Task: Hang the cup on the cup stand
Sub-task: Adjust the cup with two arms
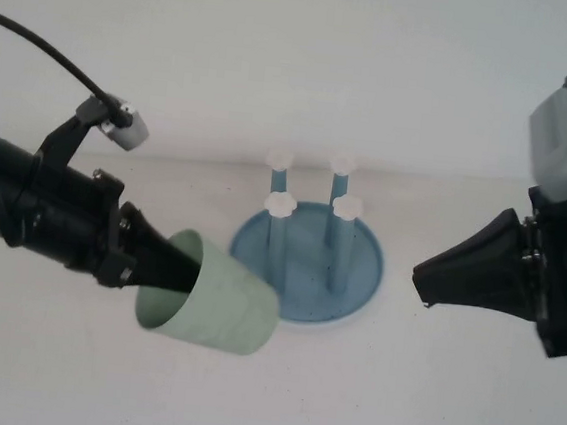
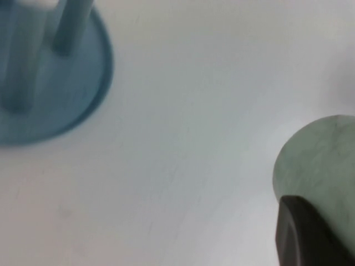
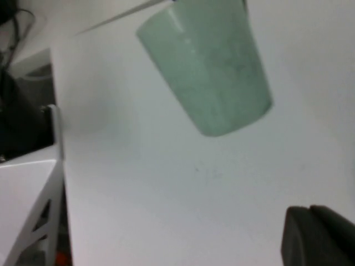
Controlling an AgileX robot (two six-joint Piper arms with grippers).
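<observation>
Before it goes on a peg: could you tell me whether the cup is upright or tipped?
Tipped: the cup lies sideways in the left gripper.

cup (image 1: 216, 307): pale mint-green, plain, handleless, slightly tapered; tipped on its side, mouth toward the left gripper (image 1: 173, 267), whose fingers reach inside it; held just left of the stand, closed bottom facing it.
stand (image 1: 357, 280): round blue dish base on the white table, mid-scene; four upright blue pegs with white flower caps, all bare.
right gripper (image 1: 428, 280): right of the stand, apart from it.
</observation>
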